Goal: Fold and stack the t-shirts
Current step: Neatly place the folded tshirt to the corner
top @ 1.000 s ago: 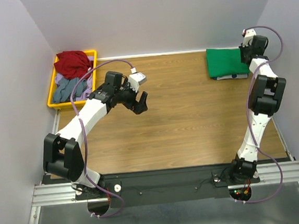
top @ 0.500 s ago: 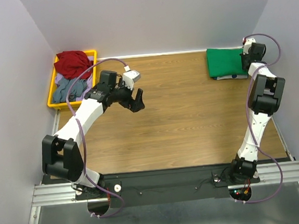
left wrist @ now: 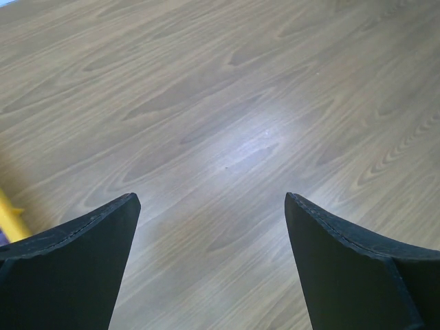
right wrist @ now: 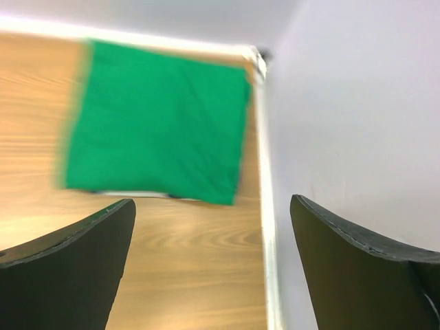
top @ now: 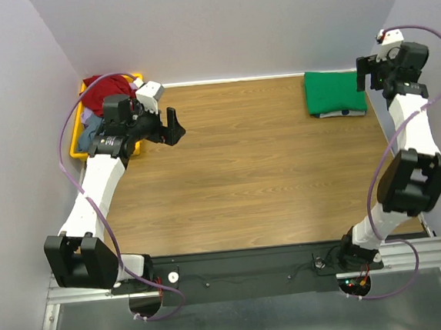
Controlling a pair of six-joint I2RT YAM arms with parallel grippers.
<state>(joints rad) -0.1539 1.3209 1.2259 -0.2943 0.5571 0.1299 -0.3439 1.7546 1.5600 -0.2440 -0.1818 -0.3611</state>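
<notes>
left end effector (top: 172,127) is hovering over the far left part of the wooden counter (top: 259,169), just beside a yellow bin (top: 75,152). its jaws are standing wide apart and nothing is sitting between them. in the left wrist view only bare wood grain is showing in the gap, with a sliver of the bin's yellow at the left edge.

right end effector (top: 365,75) is hanging above the far right corner, close to the side wall. it too is gaping wide and gripping nothing, and its fingers are framing the counter edge and the wall in the right wrist view.

the green t-shirt (top: 335,92) is lying folded in the far right corner of the counter, near the back wall, apart from both end effectors. it is making a neat, flat, nearly square block of plain bright green, with smooth cloth and straight edges, and no sleeves are showing. the right wrist view is blurring it somewhat. under its near edge a second garment (top: 341,113) is peeking out as a thin strip of pale and dark cloth. too little of it is showing to tell more.

the bin is holding a bunched red cloth (top: 106,90) at its far end and crumpled grey-blue cloths (top: 93,134) nearer. the left arm is partly covering them.
</notes>
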